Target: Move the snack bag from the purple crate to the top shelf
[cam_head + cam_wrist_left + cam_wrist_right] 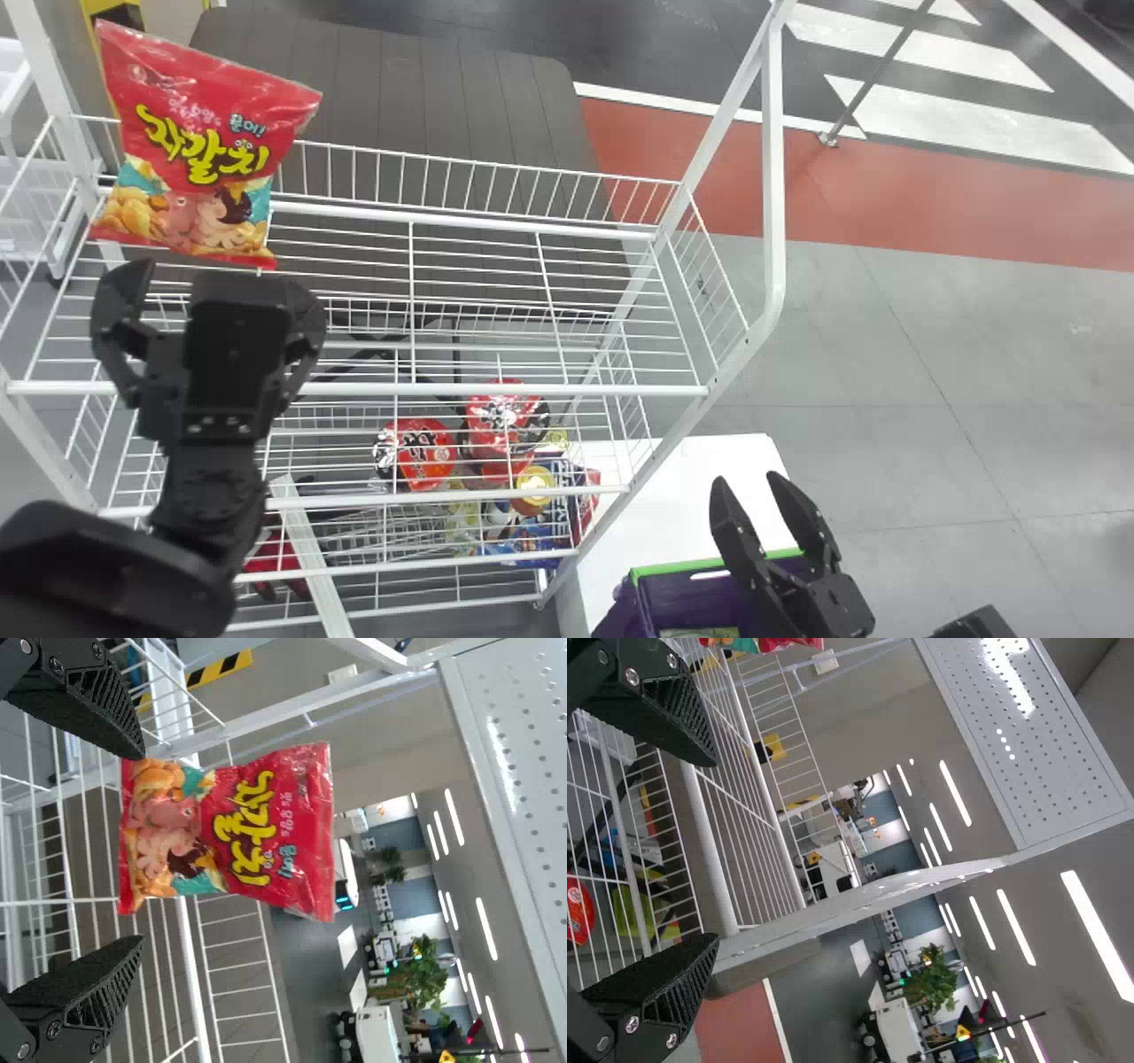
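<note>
The robot's black left arm (115, 567) reaches in from the lower left of the head view, its gripper (217, 283) unclenched, the two fingers standing wide apart. Just past them, the red snack bag (195, 151) stands upright at the left end of the top shelf (461, 390) of a white wire rack. The right gripper (747, 480), its fingers also parted, is to the right of the rack, by the green-rimmed purple crate (691, 602) at a white table (682, 478). Red packages (416, 452) sit on a level below the top shelf.

In the left wrist view, the bag's printed face is turned to the camera, its lower edge near the spread fingertips, which are free of it. A perforated white panel (523, 753) and rows of ceiling lights (487, 930) are in the background.

In the right wrist view, that arm's fingers (656, 979) are well separated, an empty grip beside the rack's white wire rails (757, 780). Part of the snack bag shows at the upper edge; a green plant (930, 979) stands in the room beyond.
</note>
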You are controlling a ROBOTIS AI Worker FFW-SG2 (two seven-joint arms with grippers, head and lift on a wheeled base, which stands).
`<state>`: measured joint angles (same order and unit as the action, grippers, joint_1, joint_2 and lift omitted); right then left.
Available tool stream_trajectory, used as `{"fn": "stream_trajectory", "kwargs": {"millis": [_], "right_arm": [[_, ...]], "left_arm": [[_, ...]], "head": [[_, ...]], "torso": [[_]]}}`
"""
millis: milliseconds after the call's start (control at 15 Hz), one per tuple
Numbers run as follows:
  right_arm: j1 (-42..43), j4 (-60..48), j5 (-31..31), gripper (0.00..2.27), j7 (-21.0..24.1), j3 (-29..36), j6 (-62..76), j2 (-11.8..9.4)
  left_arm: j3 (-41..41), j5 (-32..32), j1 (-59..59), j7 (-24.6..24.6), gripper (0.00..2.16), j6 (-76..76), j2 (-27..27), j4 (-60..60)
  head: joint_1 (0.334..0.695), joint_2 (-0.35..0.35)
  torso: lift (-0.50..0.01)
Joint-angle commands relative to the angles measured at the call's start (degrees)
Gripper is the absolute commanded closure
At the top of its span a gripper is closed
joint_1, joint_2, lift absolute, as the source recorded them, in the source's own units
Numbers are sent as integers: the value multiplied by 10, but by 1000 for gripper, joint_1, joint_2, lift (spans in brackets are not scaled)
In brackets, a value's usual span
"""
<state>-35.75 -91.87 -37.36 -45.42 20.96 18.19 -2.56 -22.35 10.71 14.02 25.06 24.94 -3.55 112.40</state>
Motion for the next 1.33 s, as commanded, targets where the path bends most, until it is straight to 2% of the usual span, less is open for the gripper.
{"fn": "stream_trajectory", "kwargs": {"millis": [0,133,333,400,467,600,733,867,933,1000,1133,1267], "right_arm": [[-8,-24,0,124,1,-6,-11,1],[-16,-42,14,124,11,-15,3,6],[-40,-89,62,124,100,-51,72,7],[-56,-126,97,124,167,-73,73,6],[-62,-154,117,124,193,-85,72,6],[-64,-207,141,124,225,-100,10,5],[-56,-246,170,124,271,-127,-66,2],[-42,-270,190,127,302,-155,-146,2],[-34,-276,205,124,314,-174,-167,3],[-34,-278,216,124,315,-193,-166,3],[-34,-279,226,124,315,-212,-153,3],[-30,-278,243,124,323,-227,-150,3]], "left_arm": [[44,-24,29,-26,76,-18,-16,21],[83,-44,57,-54,73,-67,-27,42],[143,-73,79,-87,73,-125,-31,41],[158,-76,80,-90,73,-127,-31,40],[177,-93,83,-103,73,-125,-31,43],[218,-147,89,-138,83,-120,-31,58],[245,-153,95,-170,97,-120,-31,59],[281,-176,96,-261,100,-72,-31,65],[293,-196,99,-277,97,-65,-31,65],[294,-198,103,-274,97,-74,-31,64],[291,-198,115,-239,97,-129,-30,61],[293,-198,138,-207,97,-202,-31,61]], "head": [[695,-313],[695,-266],[695,-214],[695,-203],[695,-164],[695,-112],[695,-66],[695,7],[695,23],[695,40],[695,83],[695,154]], "torso": [[1],[1],[1],[1],[1],[1],[1],[1],[1],[1],[1],[1]]}}
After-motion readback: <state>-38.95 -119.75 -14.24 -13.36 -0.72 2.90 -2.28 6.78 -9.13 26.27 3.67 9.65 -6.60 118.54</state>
